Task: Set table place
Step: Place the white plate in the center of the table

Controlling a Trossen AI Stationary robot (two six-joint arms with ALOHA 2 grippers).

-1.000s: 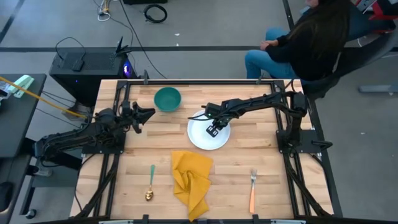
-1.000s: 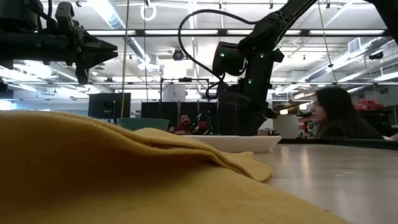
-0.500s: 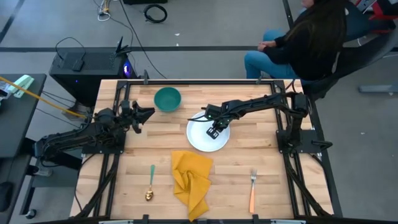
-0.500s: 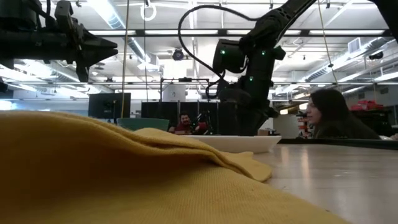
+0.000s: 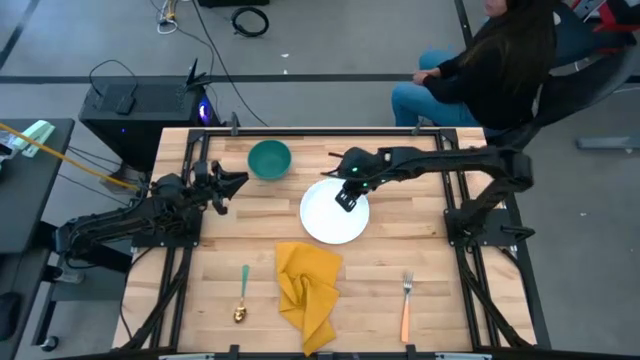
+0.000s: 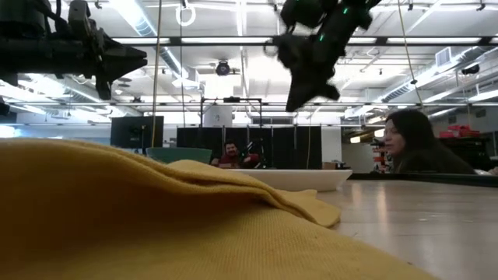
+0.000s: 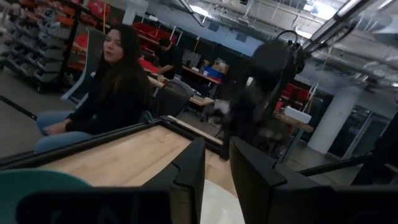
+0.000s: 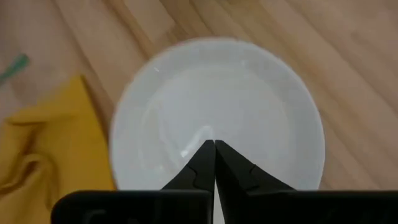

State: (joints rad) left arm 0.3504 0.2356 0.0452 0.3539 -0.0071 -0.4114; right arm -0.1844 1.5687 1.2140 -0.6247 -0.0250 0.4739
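A white plate [image 5: 330,220] lies flat mid-table; the right wrist view looks straight down on the plate [image 8: 249,106]. My right gripper [image 5: 345,199] hangs shut above the plate's far part, well clear of it in the low view [image 6: 299,97]. A teal bowl [image 5: 269,159] stands near the far edge. My left gripper [image 5: 240,181] hovers open just left of the bowl, high above the table [image 6: 138,59]. A crumpled yellow napkin [image 5: 308,290] lies near the front edge, a teal-handled spoon [image 5: 242,293] to its left and an orange-handled fork [image 5: 406,308] to its right.
The light-wood table [image 5: 430,250] has black rails along its sides and both arm bases on it. A person [image 5: 490,70] sits beyond the far right corner. In the low view the napkin [image 6: 117,218] fills the foreground. Bare wood lies between plate and fork.
My right gripper has risen straight up off the white plate, from low over it to well above it, drifting slightly toward the far edge. The plate has stayed where it was.
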